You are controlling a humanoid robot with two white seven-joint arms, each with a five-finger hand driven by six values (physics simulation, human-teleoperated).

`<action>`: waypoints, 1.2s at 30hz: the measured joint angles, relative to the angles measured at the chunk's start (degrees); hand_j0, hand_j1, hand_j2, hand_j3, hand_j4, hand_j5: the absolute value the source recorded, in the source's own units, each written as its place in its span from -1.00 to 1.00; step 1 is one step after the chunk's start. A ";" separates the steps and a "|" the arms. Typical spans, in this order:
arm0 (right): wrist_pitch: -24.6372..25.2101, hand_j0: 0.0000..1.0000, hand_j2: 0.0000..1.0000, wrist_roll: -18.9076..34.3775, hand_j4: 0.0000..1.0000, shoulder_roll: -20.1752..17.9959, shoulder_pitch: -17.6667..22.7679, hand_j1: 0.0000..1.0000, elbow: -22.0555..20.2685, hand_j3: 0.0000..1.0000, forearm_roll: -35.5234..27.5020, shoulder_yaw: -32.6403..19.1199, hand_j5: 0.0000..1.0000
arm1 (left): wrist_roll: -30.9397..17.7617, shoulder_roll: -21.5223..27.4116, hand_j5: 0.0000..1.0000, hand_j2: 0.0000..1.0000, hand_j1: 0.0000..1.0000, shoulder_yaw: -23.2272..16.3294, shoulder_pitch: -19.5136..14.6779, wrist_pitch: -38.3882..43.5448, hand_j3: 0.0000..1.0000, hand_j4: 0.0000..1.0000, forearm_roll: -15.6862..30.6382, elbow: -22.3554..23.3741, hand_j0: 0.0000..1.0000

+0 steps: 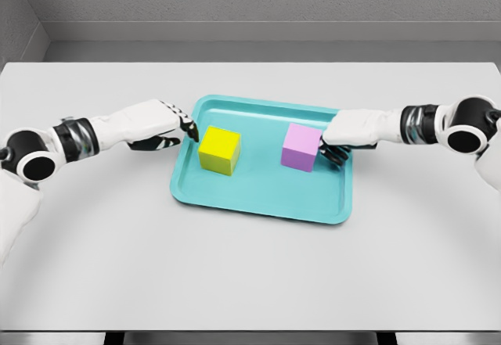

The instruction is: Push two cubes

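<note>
The pale grey tabletop [250,282] fills the near part of the head view, its front stretch bare, and a teal tray [262,200] sits on it at the middle, turned slightly so its long sides slope down to the right. The 2 cubes stand inside the tray, apart from each other: a yellow cube [219,150] in the left half and a purple cube [301,147] in the right half, both resting flat on the tray floor. The left hand [160,126] reaches in from the left over the tray's left rim, its dark-tipped fingers [188,131] held close together and lightly curled, clamped on nothing, with the tips just beside the yellow cube's left face; whether they touch it cannot be told. The right hand [352,132] comes in from the right above the tray's right edge, its fingers [335,154] curled together and holding nothing, pressed against or just beside the purple cube's right face.
</note>
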 measured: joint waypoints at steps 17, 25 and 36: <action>0.00 -0.81 -0.81 0.02 -0.81 1.66 -1.41 -0.81 6.51 -0.81 1.03 0.44 -0.81 | 0.02 -0.10 0.09 0.09 0.09 -1.76 -0.09 0.07 0.09 0.09 0.53 -2.36 0.09; -0.01 -0.81 -0.81 0.00 -0.81 3.03 -2.20 -0.81 7.59 -0.81 1.28 0.50 -0.81 | 0.00 0.44 0.09 0.09 0.09 -1.77 0.18 0.00 0.09 0.09 0.44 -2.54 0.09; 0.00 -0.81 -0.81 -0.06 -0.81 4.60 -3.25 -0.81 8.92 -0.81 1.55 1.59 -0.81 | 0.00 1.91 0.06 0.06 0.06 -1.73 1.06 0.00 0.06 0.06 -0.02 -2.19 0.06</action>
